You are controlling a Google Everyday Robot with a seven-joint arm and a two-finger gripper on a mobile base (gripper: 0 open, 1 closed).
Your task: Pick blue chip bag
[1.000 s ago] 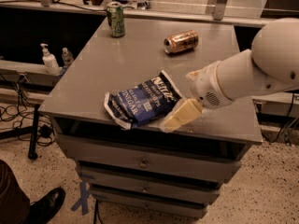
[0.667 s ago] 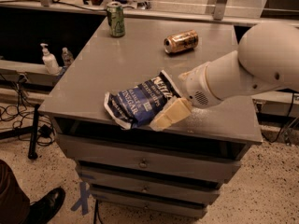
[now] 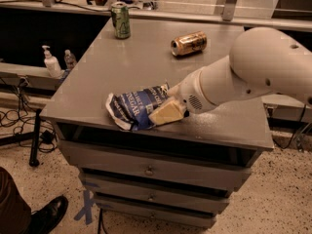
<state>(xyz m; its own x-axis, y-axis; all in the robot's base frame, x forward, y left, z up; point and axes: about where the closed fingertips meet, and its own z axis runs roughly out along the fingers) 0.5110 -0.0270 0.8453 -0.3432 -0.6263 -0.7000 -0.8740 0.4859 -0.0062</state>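
Blue chip bag point(image 3: 132, 109) lies long axis left-to-right on the table point(image 3: 146, 57), claw point(image 3: 168, 112) at its right end, grip unclear.

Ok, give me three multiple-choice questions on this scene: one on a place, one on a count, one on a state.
1. Where is the gripper? A at the bag by the table's front edge; B at its far edge; C off the table.
2. How many cans? A one; B two; C four.
3. The gold can is: A upright; B on its side; C crushed flat.
Key: 1 A, it meets the bag's end; 2 B, a green can and the gold can; 3 B, its side rests on the table.
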